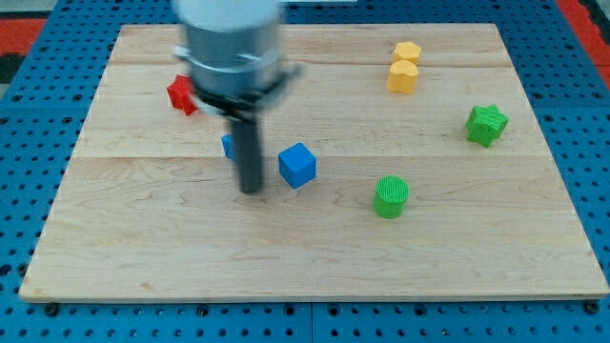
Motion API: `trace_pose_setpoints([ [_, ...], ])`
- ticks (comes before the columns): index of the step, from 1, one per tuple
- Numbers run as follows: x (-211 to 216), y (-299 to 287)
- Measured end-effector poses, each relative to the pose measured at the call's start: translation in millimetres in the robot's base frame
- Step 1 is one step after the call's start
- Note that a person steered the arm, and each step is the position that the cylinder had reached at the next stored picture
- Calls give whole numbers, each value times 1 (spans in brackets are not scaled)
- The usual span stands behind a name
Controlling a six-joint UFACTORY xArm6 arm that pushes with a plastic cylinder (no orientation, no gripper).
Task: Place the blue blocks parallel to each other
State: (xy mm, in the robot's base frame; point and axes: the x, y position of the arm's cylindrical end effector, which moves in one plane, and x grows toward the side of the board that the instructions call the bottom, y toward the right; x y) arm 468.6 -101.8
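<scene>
Tip [252, 189] just left of blue cube [297, 164], no jaws | second blue block [228, 146] behind rod, shape hidden | wooden board [191, 257] on blue pegboard [29, 143]

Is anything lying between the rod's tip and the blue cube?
No. In the camera view, bare board separates my tip from the blue cube to its right. The second blue block sits mostly hidden behind the rod.

red block [180, 94], two yellow blocks [404, 67], green star block [486, 125], green cylinder [391, 196], wooden board [477, 257]
</scene>
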Motion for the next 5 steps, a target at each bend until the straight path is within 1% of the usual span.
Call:
trace_pose_setpoints([
  [1, 13, -22],
  [2, 70, 11],
  [3, 73, 45],
  [4, 28, 55],
  [5, 38, 77],
])
